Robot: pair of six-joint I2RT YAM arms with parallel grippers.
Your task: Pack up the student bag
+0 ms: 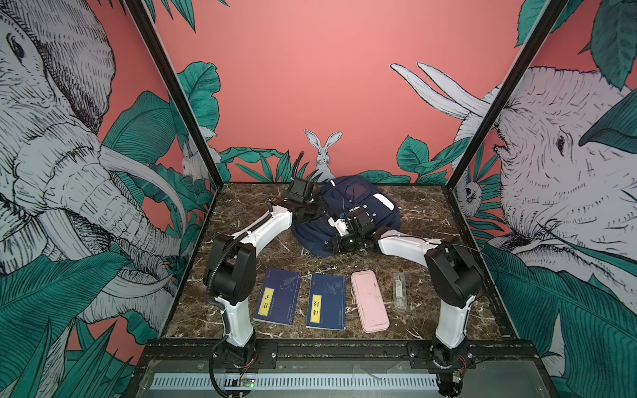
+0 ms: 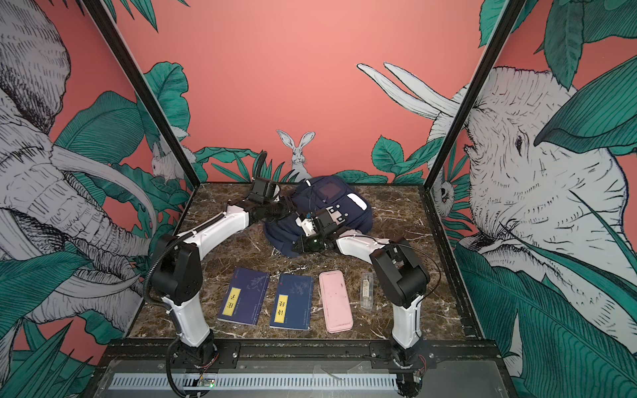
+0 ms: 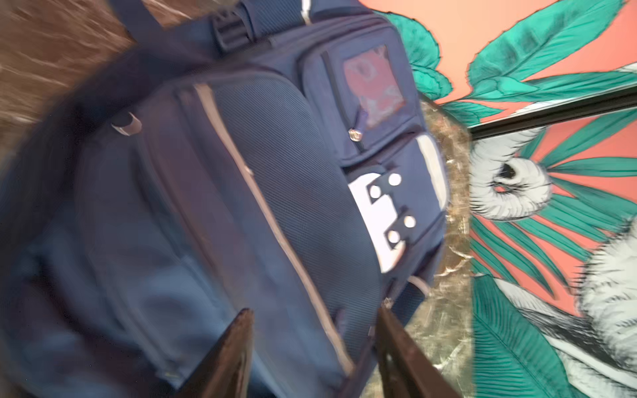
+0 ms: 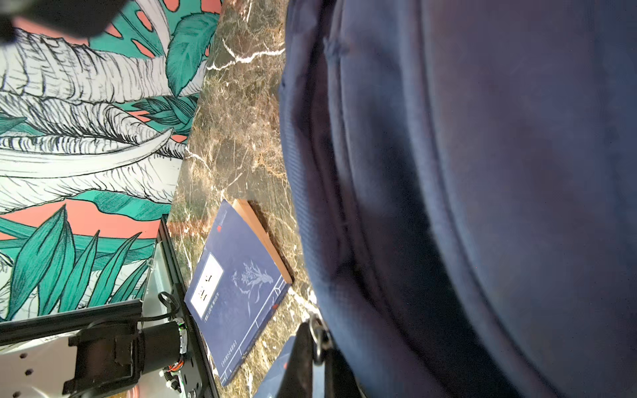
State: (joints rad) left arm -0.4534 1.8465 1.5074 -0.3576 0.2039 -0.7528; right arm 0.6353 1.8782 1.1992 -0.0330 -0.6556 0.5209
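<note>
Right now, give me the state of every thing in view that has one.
student bag: lying front up, no opening visible
left gripper: open, over the bag
right gripper: shut on zipper pull
left book: closed, flat on table
right book: closed, flat on table
pink case: closed, flat on table
clear case: flat; open or shut unclear

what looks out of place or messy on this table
Nothing is spilled or broken. Only the student bag looks odd: it lies slumped and crumpled at the back of the table, not upright. The navy books, pink case and clear case lie in a neat row in front.
</note>
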